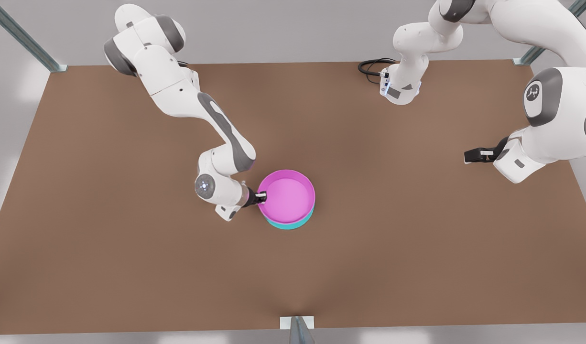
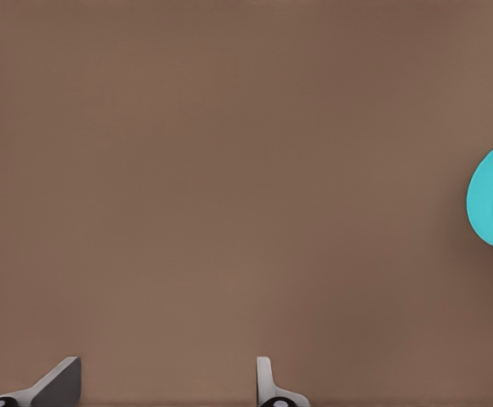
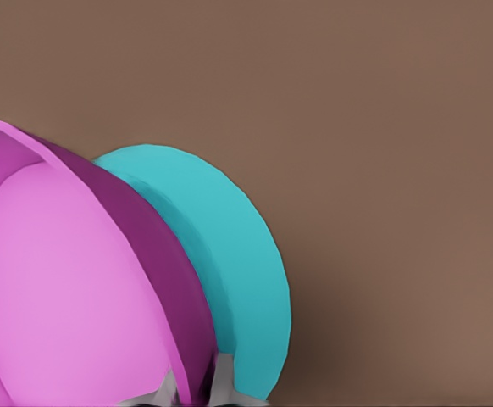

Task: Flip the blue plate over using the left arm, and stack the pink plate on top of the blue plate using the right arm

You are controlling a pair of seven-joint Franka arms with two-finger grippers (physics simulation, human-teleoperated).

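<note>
My right gripper [image 1: 261, 195] was clamped on the rim of the pink plate [image 1: 287, 195], which sat on the blue plate [image 1: 293, 223]. My left gripper [image 1: 471, 155] waited well apart, fingers spread.

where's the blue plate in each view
Front view: the blue plate sits mid-table, showing as a crescent under the pink plate.
Left wrist view: a blue arc at the picture's edge, far from the open left claw.
Right wrist view: behind the pink rim that the right claw grips.
Shared landmark: the pink plate.
</note>
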